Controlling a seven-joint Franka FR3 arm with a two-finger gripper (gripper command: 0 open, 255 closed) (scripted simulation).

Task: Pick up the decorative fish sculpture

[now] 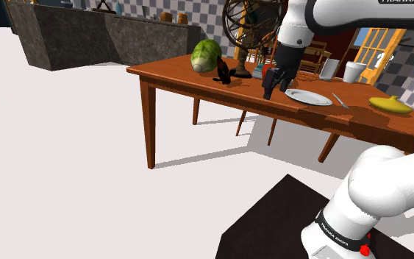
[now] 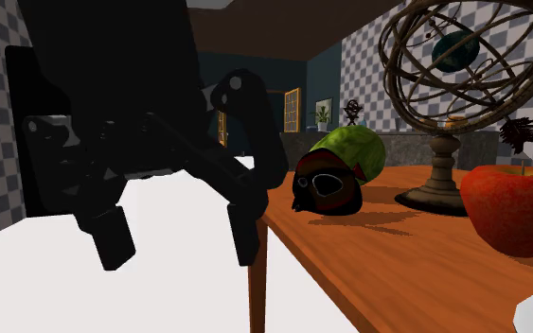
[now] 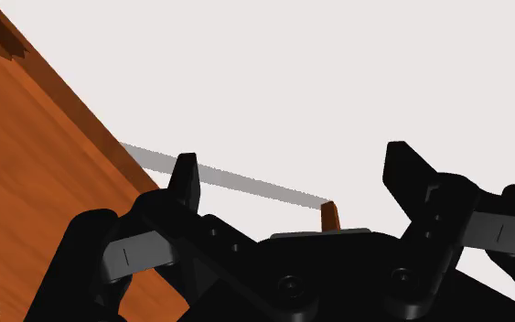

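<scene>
The fish sculpture [image 1: 223, 72] is small, black with dark red patches, and lies on the wooden table [image 1: 198, 81] in front of a green melon-like ball [image 1: 206, 56]. In the second exterior view the fish sculpture [image 2: 326, 189] sits near the table's edge, nothing touching it. My black gripper [image 1: 270, 87] hangs above the table's near edge, to the shoulder view's right of the fish and apart from it. The gripper [image 2: 179, 236] is open, with nothing between its fingers [image 2: 245, 227]. Seen from the wrist, the gripper [image 3: 294, 174] looks past the table edge [image 3: 54, 174] onto white floor.
A metal armillary sphere [image 2: 463, 85] on a stand and a red apple [image 2: 515, 213] stand near the fish. A white plate [image 1: 308, 97], cutlery [image 1: 340, 101], a yellow object [image 1: 389, 104] and a white cup [image 1: 354, 72] lie further along the table. A stone counter [image 1: 102, 33] stands behind.
</scene>
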